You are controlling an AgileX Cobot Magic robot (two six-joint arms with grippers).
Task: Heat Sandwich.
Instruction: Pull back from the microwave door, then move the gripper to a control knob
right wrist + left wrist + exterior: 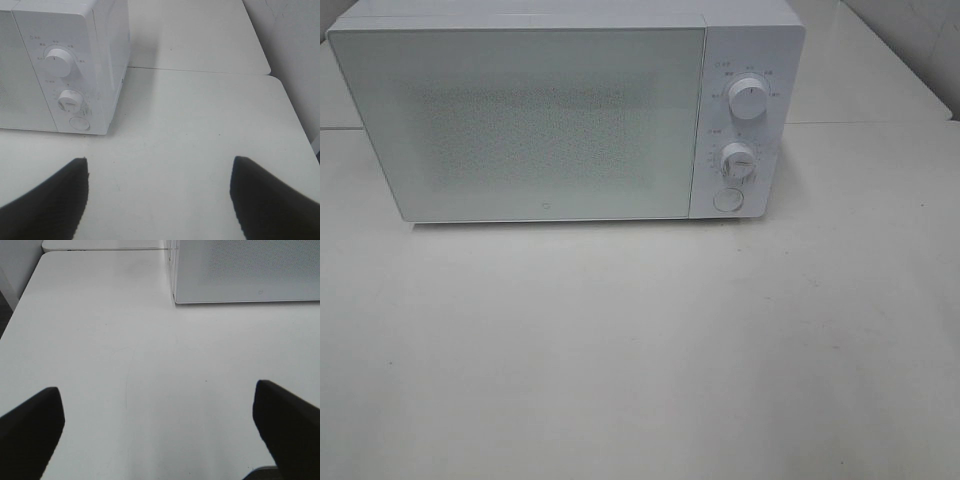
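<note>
**Operator:** How do my fingers stand?

**Spotter:** Your left fingers [30, 432] are spread wide and released. There is only bare table [125, 340] between them. Your right fingers [45, 200] are parted as well and grip nothing.

**Operator:** And the microwave?

**Spotter:** You have the microwave [520, 120] well ahead of both pairs of fingers, standing on the table. Beyond your left fingertips, off to one side, is a lower corner of its door [245, 270]. Beyond your right fingertips, off to the opposite side, is the control panel. It has the upper knob [56, 61], the lower knob [69, 100] under it and the round button [79, 123] lowest. The door is shut flush with the panel.

**Operator:** Where is the sandwich?

**Spotter:** You cannot see the sandwich in any view. It is not between either pair of fingers, nor on the table ahead of them. The door's speckled, frosted front hides the inside, so I cannot tell you where it is.
</note>
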